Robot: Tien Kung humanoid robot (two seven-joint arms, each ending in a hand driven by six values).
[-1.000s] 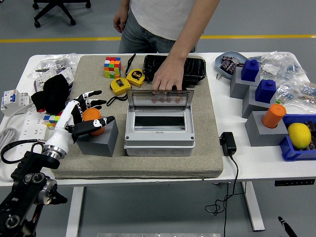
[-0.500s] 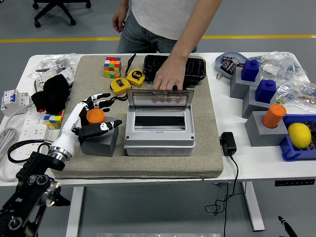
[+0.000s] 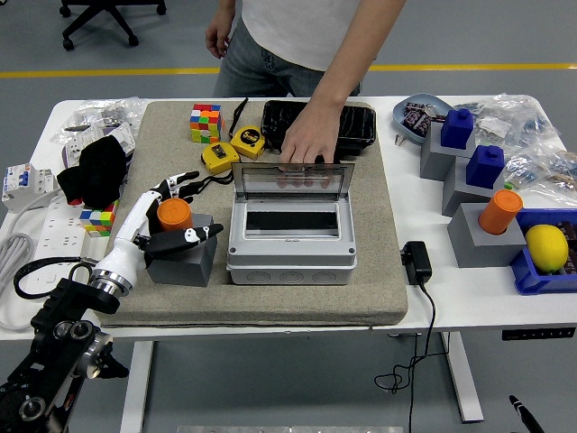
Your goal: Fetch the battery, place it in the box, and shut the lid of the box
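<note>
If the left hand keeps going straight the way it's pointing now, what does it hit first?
Probably the orange battery standing on the grey block: the left hand is open around it, fingers pointing up and right. Beyond it lies the yellow tape measure; depth is unclear.

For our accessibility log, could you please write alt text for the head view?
The robot's left hand reaches around an orange battery standing on a grey block, fingers open. Beside it, a person's hand holds up the clear lid of a grey box.
</note>
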